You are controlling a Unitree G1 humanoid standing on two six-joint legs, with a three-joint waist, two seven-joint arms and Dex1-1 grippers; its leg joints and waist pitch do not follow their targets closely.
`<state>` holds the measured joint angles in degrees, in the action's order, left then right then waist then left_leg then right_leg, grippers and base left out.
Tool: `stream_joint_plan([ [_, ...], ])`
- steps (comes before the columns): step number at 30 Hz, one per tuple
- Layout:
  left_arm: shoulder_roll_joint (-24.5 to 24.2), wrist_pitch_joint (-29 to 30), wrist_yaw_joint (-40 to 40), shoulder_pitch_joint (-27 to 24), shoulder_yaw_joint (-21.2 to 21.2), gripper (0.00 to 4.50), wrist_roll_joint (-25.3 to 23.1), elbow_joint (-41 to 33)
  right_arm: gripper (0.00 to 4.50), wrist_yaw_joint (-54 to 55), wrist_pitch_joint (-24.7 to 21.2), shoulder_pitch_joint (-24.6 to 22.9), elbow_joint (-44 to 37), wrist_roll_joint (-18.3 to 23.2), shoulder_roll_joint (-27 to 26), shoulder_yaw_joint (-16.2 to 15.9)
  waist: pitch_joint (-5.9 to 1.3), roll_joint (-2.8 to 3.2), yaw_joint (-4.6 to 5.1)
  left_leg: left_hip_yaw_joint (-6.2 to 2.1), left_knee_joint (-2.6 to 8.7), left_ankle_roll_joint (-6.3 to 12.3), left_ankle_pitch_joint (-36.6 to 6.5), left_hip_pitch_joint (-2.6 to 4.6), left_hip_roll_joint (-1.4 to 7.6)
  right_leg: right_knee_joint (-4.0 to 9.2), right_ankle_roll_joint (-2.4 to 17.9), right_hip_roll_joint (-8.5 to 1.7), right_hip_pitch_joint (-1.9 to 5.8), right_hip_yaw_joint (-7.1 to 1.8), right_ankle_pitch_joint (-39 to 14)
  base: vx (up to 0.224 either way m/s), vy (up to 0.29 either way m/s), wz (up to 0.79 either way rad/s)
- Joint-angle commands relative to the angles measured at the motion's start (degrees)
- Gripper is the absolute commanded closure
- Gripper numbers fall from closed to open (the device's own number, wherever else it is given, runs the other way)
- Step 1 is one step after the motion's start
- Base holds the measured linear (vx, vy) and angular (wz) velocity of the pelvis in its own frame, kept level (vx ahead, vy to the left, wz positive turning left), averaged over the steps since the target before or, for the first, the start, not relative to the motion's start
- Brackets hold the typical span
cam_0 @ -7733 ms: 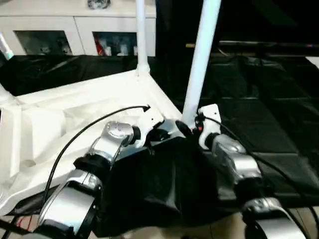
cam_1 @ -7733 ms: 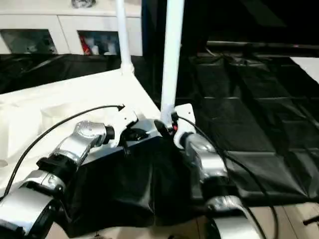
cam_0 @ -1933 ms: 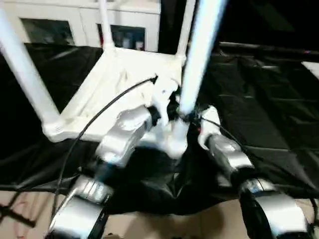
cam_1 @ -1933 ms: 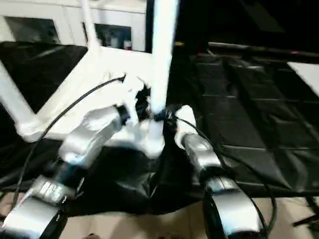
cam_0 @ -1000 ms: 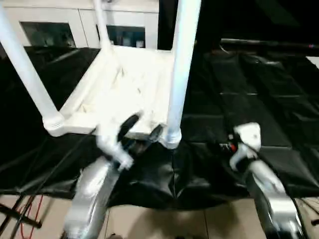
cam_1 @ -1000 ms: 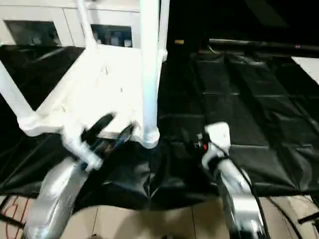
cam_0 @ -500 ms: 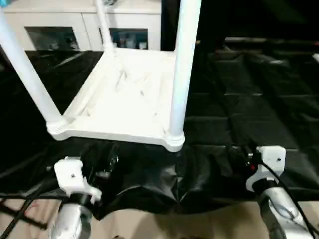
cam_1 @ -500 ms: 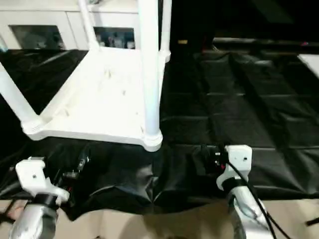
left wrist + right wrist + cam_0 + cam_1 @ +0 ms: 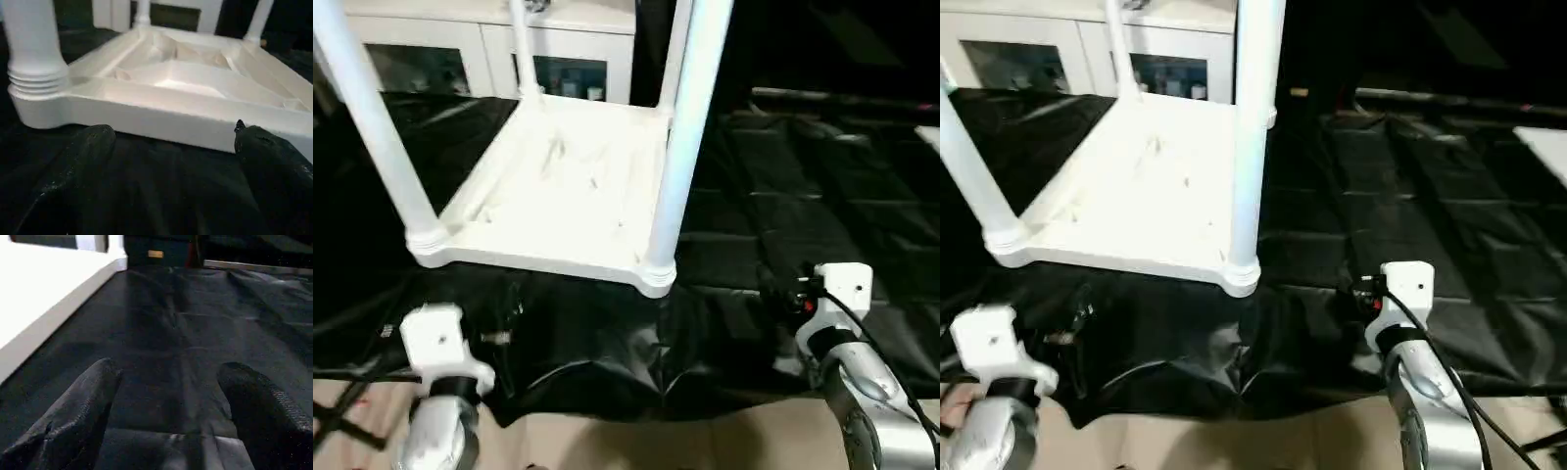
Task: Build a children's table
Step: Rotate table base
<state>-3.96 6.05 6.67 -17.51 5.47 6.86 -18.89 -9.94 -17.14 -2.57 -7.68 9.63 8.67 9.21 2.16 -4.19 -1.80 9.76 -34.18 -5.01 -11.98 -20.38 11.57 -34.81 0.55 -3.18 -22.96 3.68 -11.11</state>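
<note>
The white children's table lies upside down on the black cloth, its ribbed underside (image 9: 558, 186) facing up. Four white legs stand upright in its corners: the near right leg (image 9: 690, 127), the near left leg (image 9: 377, 127) and two far legs (image 9: 522, 49). My left gripper (image 9: 171, 132) is open and empty, hovering low over the cloth just in front of the table's near edge (image 9: 161, 122). My right gripper (image 9: 168, 367) is open and empty too, over bare cloth to the right of the table, whose white edge (image 9: 44, 308) runs beside it.
A white cabinet with glass doors (image 9: 460, 49) stands behind the table. The black cloth (image 9: 822, 196) spreads wide to the right, with folds near its front edge. Pale floor (image 9: 656, 441) shows below the cloth's edge. My right wrist (image 9: 837, 294) sits near that edge.
Both arms have drawn back from the near right leg toward the cloth's front edge. The right gripper let go of that leg, which stands by itself in its corner.
</note>
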Motion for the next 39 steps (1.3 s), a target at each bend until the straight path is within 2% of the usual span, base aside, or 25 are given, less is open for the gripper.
stream_joint_plan([
  [1,-0.77,-1.33,0.79,0.65,0.67,0.04,-0.33,0.99,0.80,-0.73,-0.58,0.86,0.29,-0.45,-0.90,-2.61,-2.00,-1.33,-0.07,-0.84,4.64,1.03,-16.02,-0.64,1.57,5.43,-0.65,-3.55,1.83,-2.70,-21.73,0.000,0.000,0.00],
  [2,-1.23,-2.59,1.12,0.76,0.50,0.04,-1.09,1.41,0.80,-1.04,-0.44,1.08,0.17,-0.76,-1.15,-3.67,-2.04,-0.35,-0.29,-0.91,4.74,1.10,-14.31,-0.50,1.76,5.10,0.27,-3.77,1.67,-2.91,-18.89,0.000,0.000,0.00],
  [5,-2.15,-3.52,1.58,2.11,0.54,0.04,-0.45,1.41,0.80,-2.53,-0.38,1.94,-0.07,-0.85,-2.00,-7.79,-2.00,-0.51,-0.19,-0.75,4.70,0.66,-14.93,-0.03,1.88,5.01,1.12,-3.48,1.53,-2.90,-15.94,0.000,0.000,0.00],
  [9,-1.40,-2.87,1.05,7.05,-1.88,0.04,-1.85,2.41,0.80,-4.11,0.35,2.99,1.90,-1.07,-2.04,-8.62,-2.11,-0.93,-0.86,-0.42,4.49,0.31,-14.59,0.69,1.98,4.55,3.06,-3.63,1.38,-3.19,-12.53,0.000,0.000,0.00],
  [12,-0.75,-1.49,1.52,7.32,-3.33,0.04,-1.36,0.58,0.80,-4.89,0.51,2.53,2.51,-1.41,-0.91,-8.06,-1.95,-1.10,-1.42,-0.46,4.71,-0.06,-13.34,0.18,2.04,4.22,3.65,-3.77,1.98,-3.23,-11.20,0.000,0.000,0.00],
  [13,-0.60,-1.38,1.51,7.28,-3.50,0.04,-1.20,0.25,0.80,-4.93,0.45,2.43,2.46,-1.17,-0.74,-7.74,-2.04,-0.45,-1.79,-0.53,4.74,-0.75,-13.57,0.36,2.04,4.09,3.51,-3.81,2.08,-3.25,-10.73,0.000,0.000,0.00],
  [14,-0.36,-1.20,1.56,7.17,-3.90,0.04,-0.79,-0.46,0.80,-4.83,0.40,2.21,2.37,-0.77,-0.28,-7.08,-1.93,-0.62,-1.66,-0.56,4.96,-1.31,-18.06,0.76,2.02,4.43,3.03,-3.70,2.26,-3.04,-14.55,0.000,0.000,0.00],
  [15,-0.23,-1.34,1.48,7.37,-4.44,0.04,-0.92,-0.30,0.80,-4.94,0.75,2.40,2.88,-0.16,0.30,-6.16,-1.74,0.67,-1.77,-0.73,5.24,-1.67,-21.61,1.27,1.96,4.60,2.85,-3.66,2.13,-2.91,-17.77,0.000,0.000,0.00],
  [16,-0.02,-1.32,1.17,7.34,-4.19,0.04,-0.78,0.49,0.80,-4.69,1.38,2.38,3.53,-0.43,0.75,-5.85,-1.74,-0.35,-1.37,-0.60,5.16,-1.34,-24.42,1.52,1.86,5.19,2.37,-3.47,2.20,-2.65,-21.18,0.000,0.000,0.00],
  [18,0.24,-0.93,0.55,7.27,-3.54,0.04,-0.68,1.49,0.80,-4.25,2.15,2.33,4.16,-1.03,1.42,-5.53,-1.15,-0.34,-1.27,-0.61,4.98,-0.45,-30.58,2.81,1.46,6.54,1.29,-3.19,1.89,-1.96,-32.07,0.000,0.000,0.00],
  [19,-0.01,-1.26,0.87,7.28,-3.40,0.04,-0.55,1.32,0.80,-4.38,1.93,2.48,3.74,-0.80,1.49,-5.28,-0.45,-0.06,-0.74,-0.61,4.30,0.59,-33.71,4.29,0.94,8.36,0.08,-2.89,1.86,-0.62,-42.02,0.000,0.000,0.00],
  [20,0.16,-1.46,1.22,7.37,-3.04,0.04,0.39,1.45,0.80,-4.51,1.86,2.88,3.64,-0.19,1.23,-4.87,-0.17,-0.12,-0.44,-0.58,3.97,0.79,-34.37,4.83,0.84,9.01,-0.39,-2.85,1.69,-0.04,-44.45,0.000,0.000,0.00],
  [22,0.26,-2.30,0.93,7.63,-2.41,0.04,0.28,2.84,0.80,-4.36,2.05,3.44,3.96,-0.06,1.04,-4.69,-0.06,0.31,0.10,-1.13,4.41,1.30,-32.86,4.60,1.14,9.41,-1.01,-3.56,3.73,1.05,-45.04,0.000,0.000,0.00],
  [24,-0.03,-2.37,0.76,8.16,-2.69,0.04,-0.65,3.31,0.80,-4.04,1.44,3.82,3.96,-0.43,1.19,-4.92,-0.57,0.10,0.50,-1.46,4.78,1.40,-31.36,3.83,1.21,8.81,-0.74,-3.83,4.99,0.93,-42.58,0.000,0.000,0.00],
  [26,0.22,-2.30,0.75,8.52,-2.61,0.04,-0.28,3.33,0.80,-4.04,0.90,4.03,3.52,-0.21,1.02,-5.06,-1.15,0.51,0.26,-1.35,5.26,2.24,-27.67,3.98,1.15,8.20,2.68,-3.94,5.62,-0.07,-37.41,0.057,0.010,-0.11],
  [30,0.65,-2.67,0.35,9.17,-2.42,0.04,-0.17,3.99,0.80,-5.27,1.88,4.15,3.96,-0.86,1.49,-6.79,-1.78,0.18,0.28,-0.97,5.67,3.74,-22.03,3.81,1.41,6.67,7.99,-3.45,6.51,-0.63,-26.83,0.077,0.012,-0.05],
  [31,0.70,-2.60,0.50,9.19,-2.45,0.04,0.03,3.85,0.80,-5.97,2.34,4.17,4.05,-1.33,1.92,-7.57,-2.15,0.21,0.00,-0.45,5.49,5.11,-17.00,3.64,1.07,5.83,11.04,-3.31,7.28,-0.95,-19.78,0.097,0.006,-0.01],
  [32,0.64,-2.64,0.49,9.21,-2.46,0.04,0.01,3.82,0.80,-6.22,2.59,4.20,4.25,-2.28,2.37,-8.28,-2.22,0.01,-0.08,-0.30,5.37,5.55,-15.41,3.57,0.90,5.64,11.82,-3.25,7.51,-1.06,-17.97,0.106,0.005,0.03],
  [33,0.58,-2.70,0.46,9.22,-2.47,0.04,-0.03,3.82,0.80,-6.30,2.69,4.22,4.37,-2.93,2.63,-8.69,-2.29,-0.94,-1.45,-1.42,3.79,11.20,-9.45,-2.03,-1.35,6.50,10.11,-4.60,11.46,0.11,-15.17,0.106,0.005,0.03],
  [34,0.53,-2.90,0.36,9.12,-2.23,0.04,0.05,3.89,0.80,-6.26,2.81,4.23,4.68,-2.15,1.88,-8.30,-2.87,0.46,-1.79,-1.45,3.32,13.79,-6.62,-1.69,-1.57,7.07,8.63,-6.09,12.08,0.65,-15.34,0.110,0.020,0.33],
  [35,0.46,-3.11,0.29,9.12,-2.03,0.04,0.02,4.04,0.80,-5.30,1.90,4.52,5.05,-0.74,0.75,-7.02,-2.82,0.45,-1.23,-2.54,2.06,18.78,-1.53,-2.30,-1.85,7.36,7.39,-6.31,12.18,2.00,-16.08,0.127,0.016,0.56],
  [36,0.40,-3.27,0.23,9.14,-1.90,0.04,-0.04,4.17,0.80,-4.38,1.01,4.81,5.35,0.36,-0.13,-5.91,-3.27,1.76,-0.66,-1.67,3.38,15.67,-1.01,3.41,0.01,6.42,9.01,-4.32,9.00,1.32,-16.77,0.127,0.016,0.56],
  [37,0.39,-3.30,0.23,9.19,-1.81,0.04,0.00,4.26,0.80,-3.86,1.08,4.99,5.58,-0.05,-0.09,-5.86,-2.42,1.18,1.27,-5.42,4.81,18.85,2.97,8.55,3.57,1.88,11.40,-1.52,4.44,2.65,-9.26,0.167,-0.043,0.29],
  [38,0.30,-3.31,0.26,9.25,-1.87,0.04,-0.04,4.31,0.80,-3.70,1.67,5.04,5.80,-0.70,0.25,-6.00,-2.30,0.99,1.67,-6.14,4.70,20.84,2.91,9.92,4.27,0.85,11.19,-1.95,2.91,2.37,-8.11,0.174,-0.051,0.08],
  [39,0.24,-3.27,0.35,9.30,-1.95,0.04,0.02,4.36,0.80,-3.65,2.20,5.00,5.94,-1.33,0.64,-6.20,-2.55,0.28,1.53,-6.34,3.68,24.42,5.48,10.62,3.79,0.04,10.51,-3.16,2.22,1.01,-3.97,0.174,-0.051,0.08],
])
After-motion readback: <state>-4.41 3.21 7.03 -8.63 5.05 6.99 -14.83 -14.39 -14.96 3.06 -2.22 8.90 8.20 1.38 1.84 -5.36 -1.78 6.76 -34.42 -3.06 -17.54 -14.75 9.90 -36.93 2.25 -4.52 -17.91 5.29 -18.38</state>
